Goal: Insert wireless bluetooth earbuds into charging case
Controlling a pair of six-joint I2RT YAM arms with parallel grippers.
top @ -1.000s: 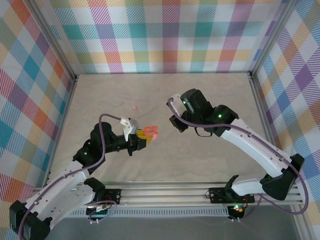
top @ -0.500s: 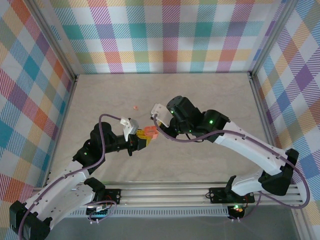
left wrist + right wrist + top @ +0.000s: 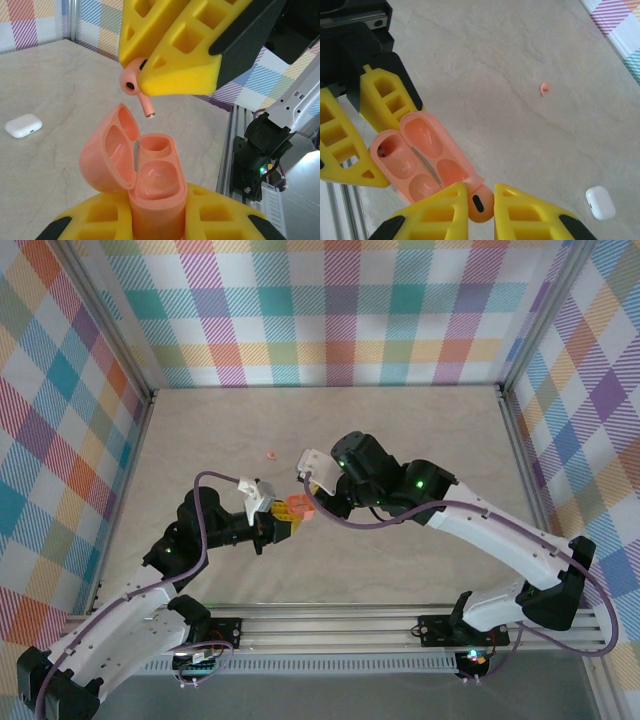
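My left gripper [image 3: 157, 216] is shut on an open salmon-pink charging case [image 3: 155, 172], held upright with its lid hanging to the left and both wells empty. My right gripper [image 3: 481, 199] is shut on a pink earbud [image 3: 481, 206]. In the left wrist view that earbud [image 3: 134, 82] hangs stem down just above the case's far well, apart from it. From above, the case [image 3: 303, 504] sits in the left gripper [image 3: 285, 512], with the right gripper [image 3: 312, 485] right over it. A second pink earbud [image 3: 270, 453] lies on the table beyond.
A shut white case [image 3: 600, 202] lies on the marble tabletop [image 3: 520, 55]; it also shows as the white case [image 3: 23, 125] at the far left. The loose pink earbud [image 3: 545, 89] lies away from both. Aluminium rails [image 3: 330, 630] run along the near edge.
The right arm swung left with the earbud from the table's middle to just over the open case. The left gripper and case barely shifted.
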